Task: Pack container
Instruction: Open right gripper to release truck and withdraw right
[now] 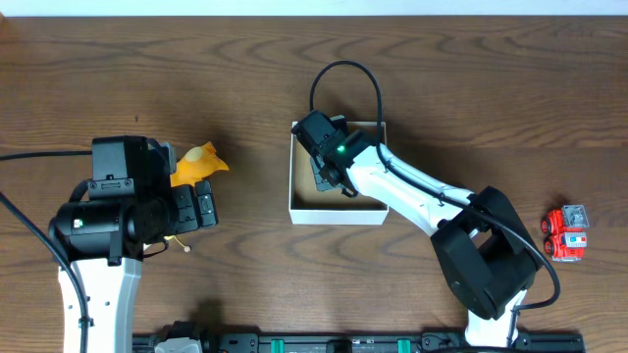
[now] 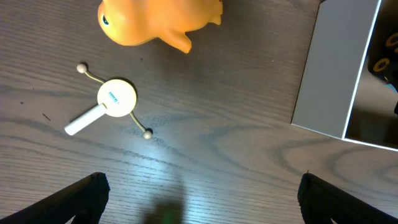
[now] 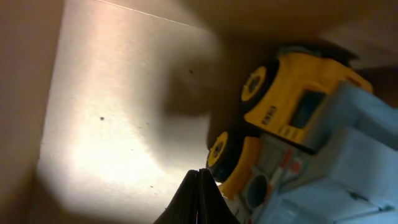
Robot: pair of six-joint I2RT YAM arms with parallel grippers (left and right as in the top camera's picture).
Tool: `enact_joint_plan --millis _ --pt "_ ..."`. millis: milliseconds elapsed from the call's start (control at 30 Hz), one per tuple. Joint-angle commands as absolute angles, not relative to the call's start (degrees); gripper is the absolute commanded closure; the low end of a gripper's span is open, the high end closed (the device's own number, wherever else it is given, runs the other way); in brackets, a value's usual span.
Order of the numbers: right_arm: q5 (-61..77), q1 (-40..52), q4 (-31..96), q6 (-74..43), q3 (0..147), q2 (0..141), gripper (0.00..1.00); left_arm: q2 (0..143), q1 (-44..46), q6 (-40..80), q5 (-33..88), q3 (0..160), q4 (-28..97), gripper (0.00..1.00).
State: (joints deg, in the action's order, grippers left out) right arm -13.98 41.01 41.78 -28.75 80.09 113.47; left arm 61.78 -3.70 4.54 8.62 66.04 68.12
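Right arm (image 1: 412,186) reaches into the white-walled square cardboard box (image 1: 334,213), fingers (image 3: 186,200) closed, empty; left arm (image 1: 98,230) hovers, fingers (image 2: 81,196) spread wide.

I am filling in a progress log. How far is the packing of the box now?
Done: a yellow toy truck lies in the box. In hand: the right gripper is inside the box, shut and empty; the left gripper hangs open over the table. Left: the orange toy, the small white toy and the red truck are on the table.

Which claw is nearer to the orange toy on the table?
Left. The left claw is close beside the orange toy; the right claw is inside the container, farther away.
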Motion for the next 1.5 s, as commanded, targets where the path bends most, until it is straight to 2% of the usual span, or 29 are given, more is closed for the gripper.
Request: enact_joint_plan --millis 0,400,567,800,933,967,1033,1133,1200,1467 --pt "-16.7 40.0 42.7 -31.4 80.6 113.6 0.99 61.8 -3.9 5.0 8.5 67.1 68.3 0.02" --pt "-16.4 39.8 43.1 -31.6 80.6 113.5 0.99 61.8 -3.9 5.0 8.5 67.1 68.3 0.02" --pt "-11.6 40.1 43.1 -26.5 80.6 113.2 0.92 61.8 -3.9 5.0 8.5 67.1 68.3 0.02" --pt "-6.7 40.4 43.1 -22.5 81.5 109.9 0.89 61.8 -3.9 5.0 8.5 67.1 68.2 0.02" --pt "-7.3 39.2 45.3 -21.3 84.6 103.8 0.73 61.8 -3.9 5.0 8.5 67.1 68.3 0.02" --pt "-7.5 38.6 46.2 -21.1 85.6 101.8 0.64 61.8 -3.9 5.0 8.5 67.1 68.3 0.02" --pt "-8.1 36.8 48.4 -20.5 87.7 97.6 0.35 61.8 -3.9 5.0 8.5 67.1 68.3 0.02" --pt "-10.4 32.4 53.4 -20.5 89.9 91.4 0.20 61.8 -3.9 5.0 8.5 67.1 68.3 0.02" --pt "-10.7 27.6 57.1 -20.9 90.1 87.1 0.02 61.8 -3.9 5.0 8.5 67.1 68.3 0.02" --pt "-9.5 -1.9 75.3 -21.3 90.1 77.0 0.01 61.8 -3.9 5.0 8.5 67.1 68.3 0.02"
